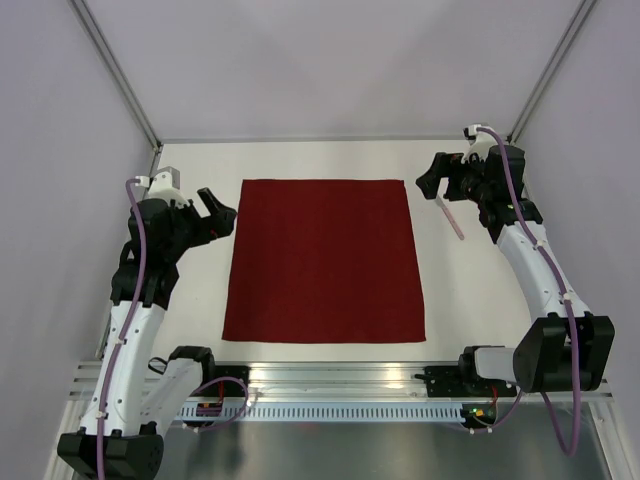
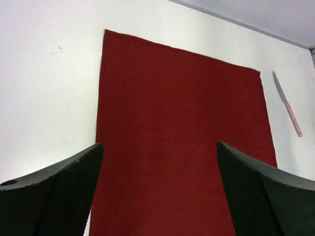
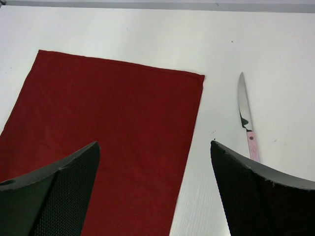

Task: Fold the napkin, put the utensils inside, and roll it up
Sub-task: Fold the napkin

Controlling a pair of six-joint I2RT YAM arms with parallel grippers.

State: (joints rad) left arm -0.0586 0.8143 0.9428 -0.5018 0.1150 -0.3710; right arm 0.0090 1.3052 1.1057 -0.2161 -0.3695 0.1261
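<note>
Left end effector (image 1: 216, 208): fingers spread wide, holding nothing; it hangs just off the napkin's left edge, towards the far-left corner.
Right end effector (image 1: 432, 184): fingers also spread wide and empty; it hangs off the far-right corner, on the knife's side.
Napkin (image 1: 323, 260): lies flat and unfolded in the middle of the bench (image 1: 200, 160), between my two arms, its edges square to the bench.
Knife (image 1: 452, 219): lies on the bare bench just beside the napkin's right edge, not touching it.
Knife's long axis: runs near to far with a slight slant, roughly along that right edge; in my right wrist view the handle end slips behind one finger.
Nearer arm: my right for the knife; the left is well apart from it, across the whole cloth.
Step, as I judge it: the fold is not yet begun, so each far corner lies inward of its end effector.
</note>
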